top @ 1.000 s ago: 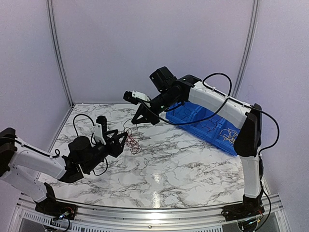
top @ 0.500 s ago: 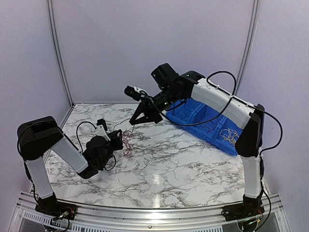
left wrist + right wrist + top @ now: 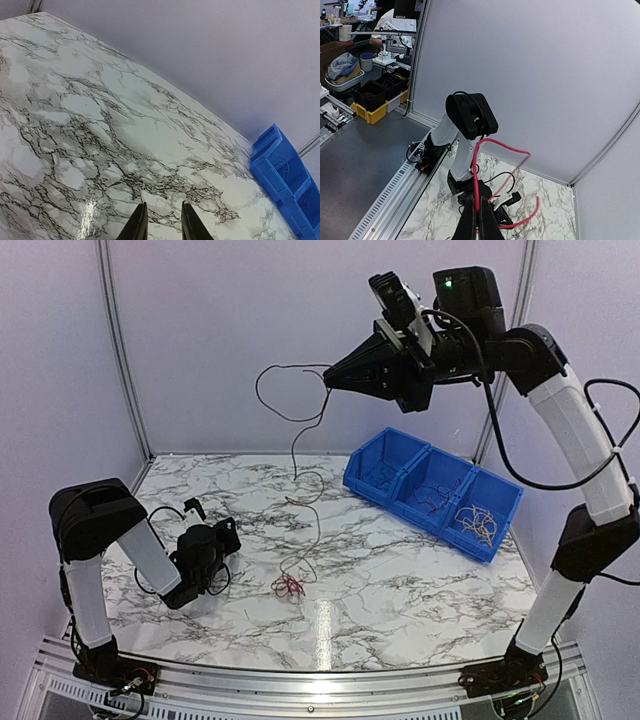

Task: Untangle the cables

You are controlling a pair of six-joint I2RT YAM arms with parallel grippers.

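One cable (image 3: 289, 587) hanging below right tool (image 3: 330, 383) (clamped on it), left tool (image 3: 161, 220) narrowly parted, aside

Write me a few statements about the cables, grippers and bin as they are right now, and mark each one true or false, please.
1. The right gripper is high above the table, shut on a cable. True.
2. That cable hangs entirely in the air. False: it trails down to a small red bunch lying on the table.
3. The left gripper grips the red bunch. False: it is low near the table, with its fingers slightly apart and nothing between them.
4. The blue bin has three compartments with loose cables inside. True.
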